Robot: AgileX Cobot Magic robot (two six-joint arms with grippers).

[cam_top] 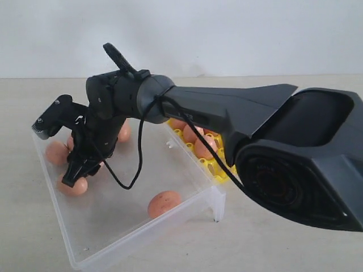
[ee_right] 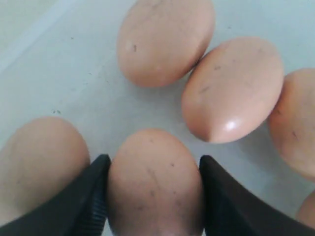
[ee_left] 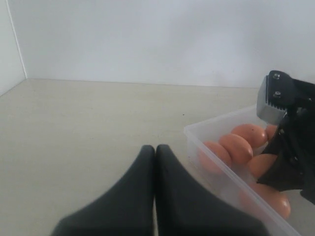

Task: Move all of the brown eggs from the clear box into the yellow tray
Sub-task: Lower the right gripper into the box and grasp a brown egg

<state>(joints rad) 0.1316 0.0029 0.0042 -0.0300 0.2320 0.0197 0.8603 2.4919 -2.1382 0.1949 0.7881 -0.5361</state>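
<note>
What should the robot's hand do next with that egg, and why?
Probably lift straight up, slowly: the fingers of the right hand seem to touch both sides of one brown egg in the clear box, and other eggs lie close.

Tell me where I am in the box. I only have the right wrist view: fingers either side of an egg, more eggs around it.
Observer: The right gripper and its pinched egg are at the left end of the box in the exterior view, in a cluster of eggs.
Operator: Any stragglers elsewhere?
Observer: One lone egg lies near the box's front wall, apart from the rest.
Operator: Tray state?
Observer: The yellow tray sits behind the box's right side, with a few tray eggs already in it.
Operator: Left arm clear?
Observer: The left gripper is shut, over bare table outside the box.
</note>
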